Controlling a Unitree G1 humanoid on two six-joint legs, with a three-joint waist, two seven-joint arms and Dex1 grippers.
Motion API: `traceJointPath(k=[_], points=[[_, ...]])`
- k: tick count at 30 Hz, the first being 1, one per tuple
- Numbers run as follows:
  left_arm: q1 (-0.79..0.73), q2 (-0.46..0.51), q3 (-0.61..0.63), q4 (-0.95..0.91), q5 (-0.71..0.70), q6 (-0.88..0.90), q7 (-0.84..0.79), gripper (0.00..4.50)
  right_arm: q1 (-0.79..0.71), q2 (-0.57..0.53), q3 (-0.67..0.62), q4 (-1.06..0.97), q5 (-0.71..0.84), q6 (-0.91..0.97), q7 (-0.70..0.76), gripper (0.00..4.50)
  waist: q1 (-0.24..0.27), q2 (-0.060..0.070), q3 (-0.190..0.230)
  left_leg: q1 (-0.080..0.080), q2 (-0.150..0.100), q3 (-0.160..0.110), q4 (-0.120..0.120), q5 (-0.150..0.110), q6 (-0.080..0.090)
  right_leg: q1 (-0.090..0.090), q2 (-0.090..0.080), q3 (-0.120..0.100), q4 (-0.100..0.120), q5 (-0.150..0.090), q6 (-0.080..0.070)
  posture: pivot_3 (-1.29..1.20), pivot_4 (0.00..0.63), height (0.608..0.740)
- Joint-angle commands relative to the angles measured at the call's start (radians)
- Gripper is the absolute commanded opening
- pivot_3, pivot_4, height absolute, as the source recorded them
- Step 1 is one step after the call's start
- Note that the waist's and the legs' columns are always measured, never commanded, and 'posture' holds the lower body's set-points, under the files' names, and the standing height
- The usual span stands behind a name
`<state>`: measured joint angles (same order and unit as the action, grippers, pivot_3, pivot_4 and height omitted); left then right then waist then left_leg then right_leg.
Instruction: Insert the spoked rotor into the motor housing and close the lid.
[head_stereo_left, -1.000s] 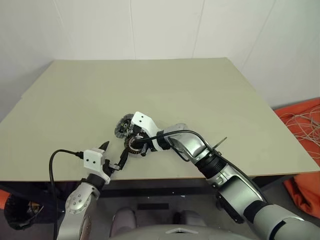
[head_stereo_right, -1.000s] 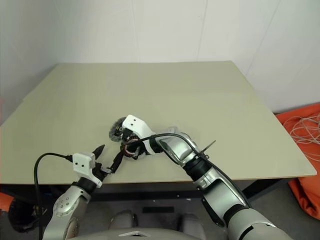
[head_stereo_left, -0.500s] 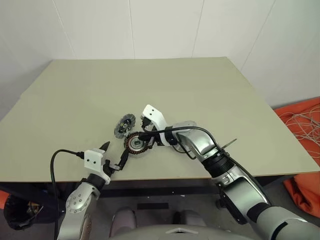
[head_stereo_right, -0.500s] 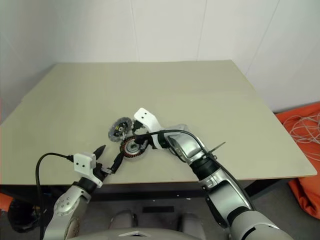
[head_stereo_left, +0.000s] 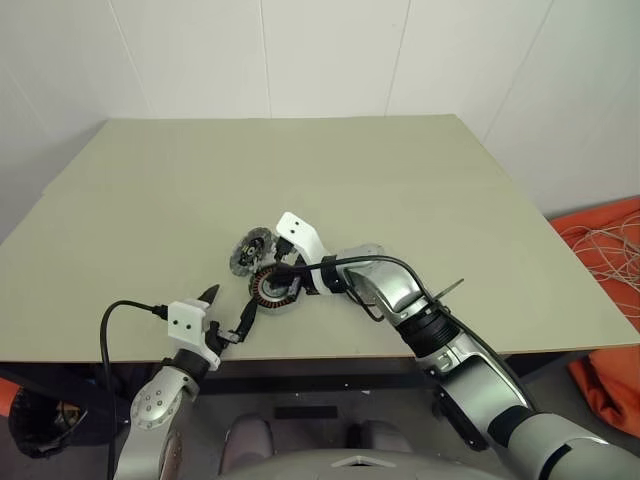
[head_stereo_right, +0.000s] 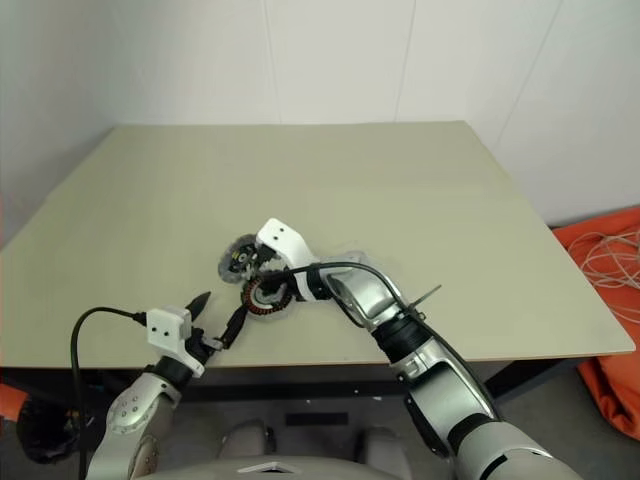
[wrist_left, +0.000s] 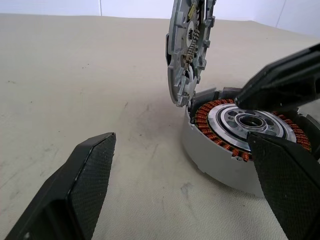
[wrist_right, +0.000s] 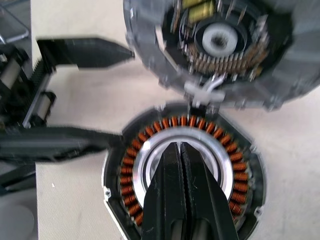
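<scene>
From your head camera, one housing (head_stereo_left: 272, 287) sits near the table's (head_stereo_left: 400, 190) front edge, one lid (head_stereo_left: 249, 250) standing tilted at its far rim, the right gripper (head_stereo_left: 281, 270) above it. Your left wrist view adds the left gripper's (wrist_left: 185, 192) fingers (wrist_left: 90, 175) spread wide, empty, beside the housing. Your right wrist view shows its fingers (wrist_right: 172, 200) pressed together over the copper windings (wrist_right: 131, 172).

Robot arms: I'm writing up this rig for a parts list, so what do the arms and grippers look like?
Both arms are silver-grey metal with black joint bands. Each wrist carries a white boxy block with small dark dots and a black cable looping off it. The left gripper and the right gripper each have two black, tapering fingers; the left gripper's fingers have finely textured inner faces.
</scene>
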<state>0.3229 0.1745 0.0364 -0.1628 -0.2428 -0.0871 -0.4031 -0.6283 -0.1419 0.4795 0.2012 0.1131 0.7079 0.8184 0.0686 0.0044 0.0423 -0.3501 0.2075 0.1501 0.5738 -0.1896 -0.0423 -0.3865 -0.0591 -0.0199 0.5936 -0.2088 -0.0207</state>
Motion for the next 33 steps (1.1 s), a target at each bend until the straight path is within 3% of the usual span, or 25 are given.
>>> traceJointPath(k=[1, 15, 33], points=[[0.0, 0.002, 0.005, -0.043, -0.003, -0.012, 0.005, 4.5, 0.027, -0.031, 0.027, 0.017, -0.021, -0.024, 0.024, 0.02, 0.0, 0.0, 0.0, 0.0, 0.0, 0.0, 0.0, 0.0, 0.0, 0.0, 0.0, 0.0, 0.0, 0.0, 0.0, 0.0, 0.0, 0.74], [-0.001, 0.0, 0.001, -0.053, -0.005, 0.0, 0.008, 4.5, 0.048, -0.069, 0.021, -0.037, -0.014, -0.009, 0.024, 0.02, 0.001, -0.001, -0.002, 0.005, 0.0, 0.0, 0.0, 0.0, 0.0, 0.005, -0.001, 0.0, 0.0, -0.001, 0.001, 0.0, 0.0, 0.74], [-0.008, 0.0, 0.006, -0.041, -0.008, -0.001, 0.006, 4.5, -0.017, 0.037, -0.062, -0.097, 0.046, -0.029, 0.006, 0.02, 0.0, -0.001, -0.001, 0.0, 0.0, 0.0, 0.0, 0.0, 0.0, 0.0, 0.0, 0.0, 0.0, 0.0, 0.0, 0.0, 0.0, 0.74]])
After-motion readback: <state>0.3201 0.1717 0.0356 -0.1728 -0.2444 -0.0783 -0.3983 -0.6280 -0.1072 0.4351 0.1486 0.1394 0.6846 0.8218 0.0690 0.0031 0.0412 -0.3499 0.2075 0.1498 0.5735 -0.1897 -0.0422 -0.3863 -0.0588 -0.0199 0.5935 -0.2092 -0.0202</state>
